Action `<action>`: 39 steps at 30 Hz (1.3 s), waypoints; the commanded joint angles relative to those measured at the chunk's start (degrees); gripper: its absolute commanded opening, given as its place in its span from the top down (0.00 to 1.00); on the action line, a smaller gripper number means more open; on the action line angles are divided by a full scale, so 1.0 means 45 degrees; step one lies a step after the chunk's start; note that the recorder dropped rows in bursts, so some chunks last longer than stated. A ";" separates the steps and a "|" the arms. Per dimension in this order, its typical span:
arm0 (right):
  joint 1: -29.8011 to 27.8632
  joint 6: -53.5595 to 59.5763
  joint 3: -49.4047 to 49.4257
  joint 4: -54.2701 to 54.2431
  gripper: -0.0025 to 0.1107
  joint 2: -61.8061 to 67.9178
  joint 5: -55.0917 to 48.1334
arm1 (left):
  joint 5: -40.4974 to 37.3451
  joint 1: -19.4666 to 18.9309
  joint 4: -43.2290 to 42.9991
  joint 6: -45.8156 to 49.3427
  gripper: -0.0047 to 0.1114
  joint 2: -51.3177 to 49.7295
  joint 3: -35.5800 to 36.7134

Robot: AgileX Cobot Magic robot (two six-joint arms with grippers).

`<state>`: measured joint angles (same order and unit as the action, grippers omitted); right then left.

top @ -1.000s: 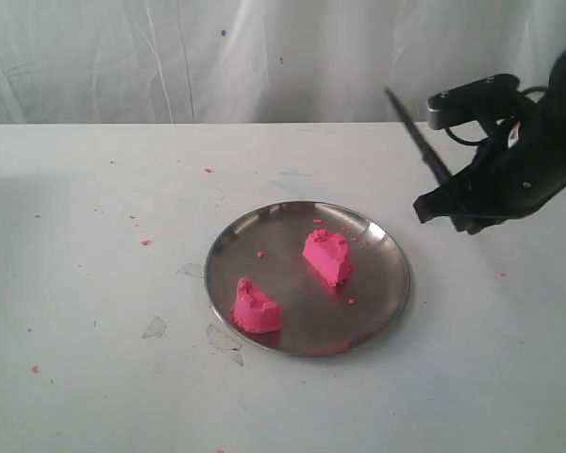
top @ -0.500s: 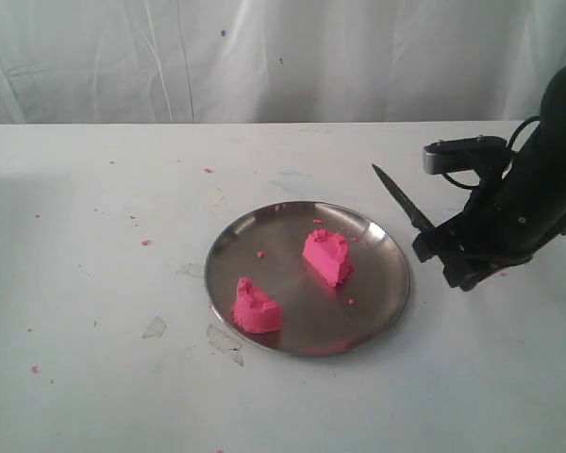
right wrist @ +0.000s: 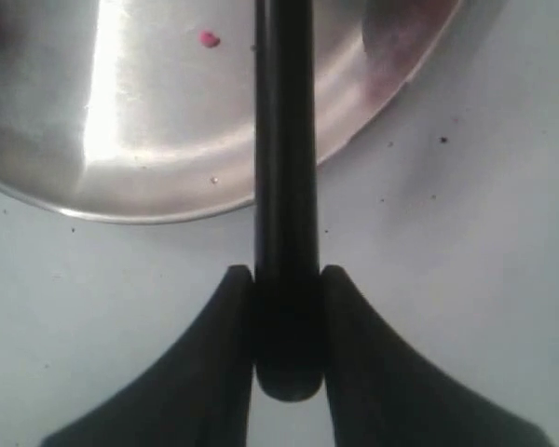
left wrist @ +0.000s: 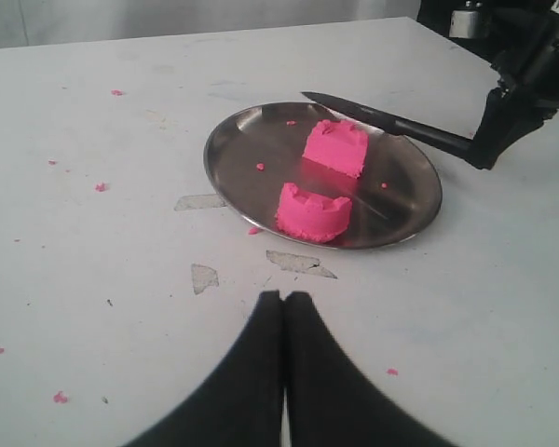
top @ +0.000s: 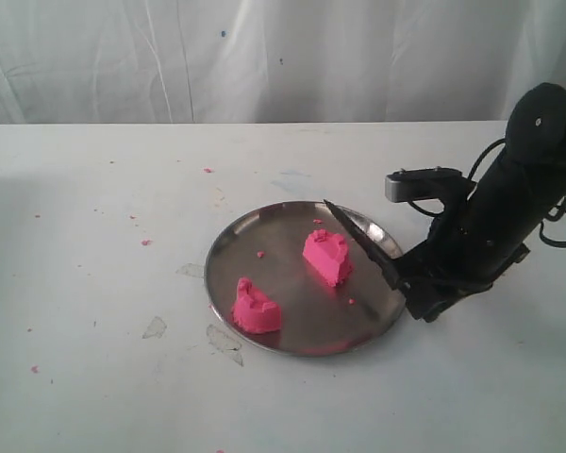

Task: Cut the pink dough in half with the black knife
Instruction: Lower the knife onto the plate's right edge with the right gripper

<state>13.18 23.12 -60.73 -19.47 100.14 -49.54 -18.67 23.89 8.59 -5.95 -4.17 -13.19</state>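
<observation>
The pink dough lies in two halves on the round steel plate (top: 264, 231): one wedge (top: 327, 257) near the plate's middle, the other (top: 256, 308) at its front left. The same halves (left wrist: 336, 146) (left wrist: 313, 211) show in the left wrist view. My right gripper (top: 417, 280) is shut on the handle of the black knife (top: 363, 243), low at the plate's right rim, with the blade slanting over the plate beside the middle wedge. In the right wrist view the knife handle (right wrist: 285, 186) sits clamped between the fingers (right wrist: 222, 321). My left gripper (left wrist: 284, 296) is shut and empty, off the plate's near side.
Pink crumbs (top: 145, 243) dot the white table, and a few lie on the plate (top: 260, 253). Scuffed patches (top: 224, 341) mark the table by the plate's front left. A white curtain (top: 264, 57) hangs behind the table.
My right arm has come down and to the left with the knife. The blade, held high at the right a second ago, now lies low over the plate's right side.
</observation>
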 commanded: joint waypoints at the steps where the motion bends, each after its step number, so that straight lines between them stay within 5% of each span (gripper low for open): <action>1: -0.0017 0.0275 0.0050 -0.0230 0.98 0.0281 -0.0036 | 0.0030 0.0033 0.0110 -0.0073 0.96 0.0086 -0.0004; 20: -0.0017 0.0283 0.0050 -0.0312 0.98 0.1204 0.0113 | 0.0030 0.0033 0.0110 -0.0073 0.96 0.0086 -0.0004; 28: -0.0017 -0.0171 0.0050 -0.0374 0.87 0.1204 0.0749 | 0.0030 0.0033 0.0110 -0.0073 0.96 0.0086 -0.0004; 39: -0.0017 -0.0172 0.0050 -0.0627 0.86 0.1204 0.1086 | 0.0030 0.0033 0.0110 -0.0073 0.96 0.0086 -0.0004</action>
<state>13.18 22.41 -60.73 -21.93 105.54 -45.32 -18.67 23.89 8.59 -5.95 -4.17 -13.19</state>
